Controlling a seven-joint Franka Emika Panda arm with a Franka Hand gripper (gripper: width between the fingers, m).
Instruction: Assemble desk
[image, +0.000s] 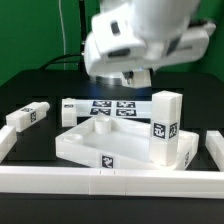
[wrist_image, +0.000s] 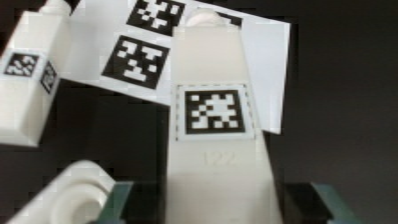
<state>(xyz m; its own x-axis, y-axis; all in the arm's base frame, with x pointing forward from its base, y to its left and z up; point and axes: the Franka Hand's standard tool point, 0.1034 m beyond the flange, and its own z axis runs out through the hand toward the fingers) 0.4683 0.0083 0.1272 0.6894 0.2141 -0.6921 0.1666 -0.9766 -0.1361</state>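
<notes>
Desk leg gripped between partly closed jaws: wrist view. Exterior view shows desk panel and upright leg.

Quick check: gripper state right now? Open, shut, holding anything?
Gripper: its fingers stand on either side of a white desk leg and clamp it.

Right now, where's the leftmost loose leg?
Exterior view's left: the leftmost leg lies flat on the black table, left of the desk panel and apart from it.
</notes>
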